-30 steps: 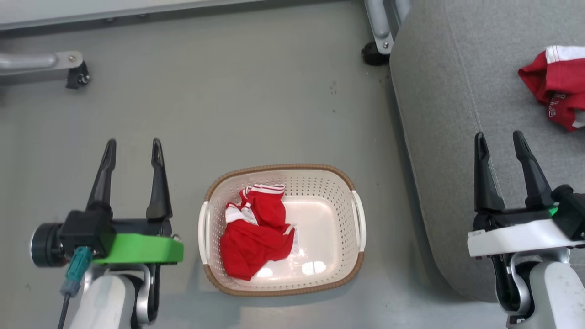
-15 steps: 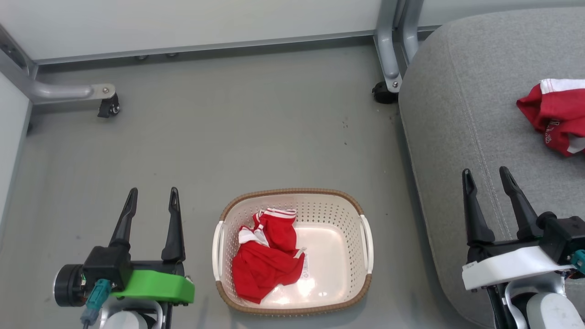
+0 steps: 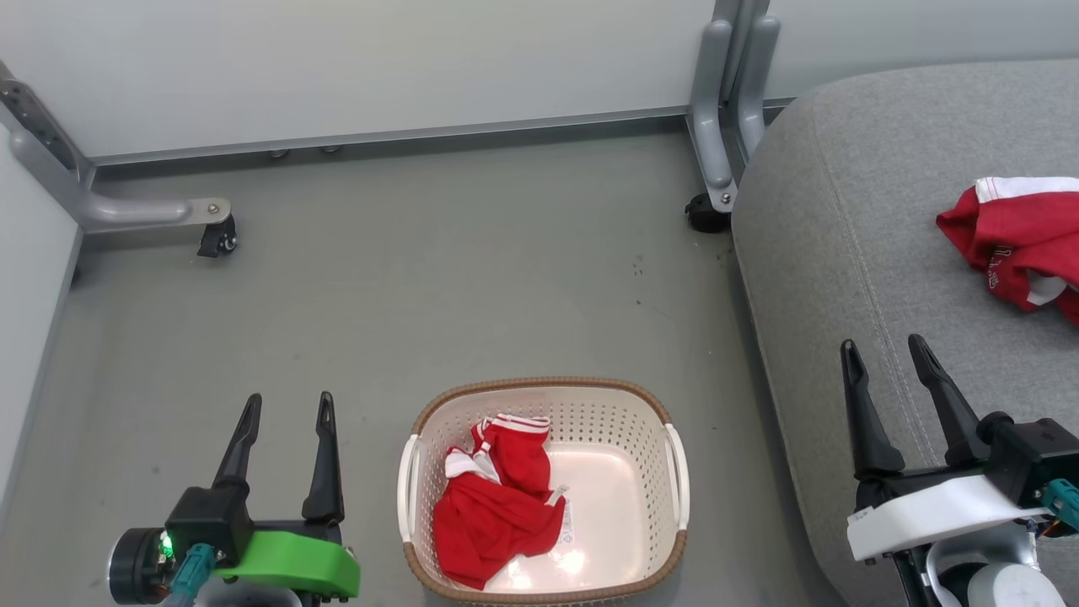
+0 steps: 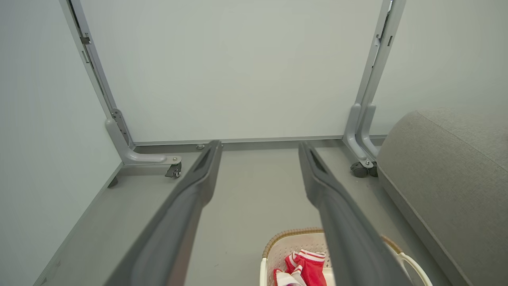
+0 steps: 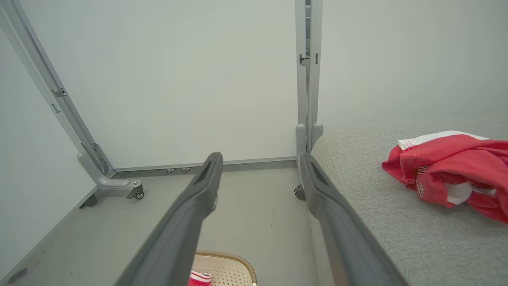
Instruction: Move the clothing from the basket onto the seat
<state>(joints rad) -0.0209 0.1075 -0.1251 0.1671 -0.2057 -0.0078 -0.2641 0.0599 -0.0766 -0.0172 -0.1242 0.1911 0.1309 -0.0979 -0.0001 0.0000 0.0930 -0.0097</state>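
I see a red garment (image 3: 497, 523) in the basket (image 3: 539, 384) and a second garment (image 3: 1011, 249) on the seat (image 3: 843, 211) right of it. My left gripper (image 3: 288, 403) and right gripper (image 3: 881, 347) flank it, jaws apart.

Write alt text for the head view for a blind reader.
A cream-white perforated plastic basket with a brown woven-look rim stands on the grey floor, holding one crumpled red garment with white bands. A second red garment lies on the large light-grey fabric seat at right. The left gripper and right gripper, dark and two-fingered, are open and empty.
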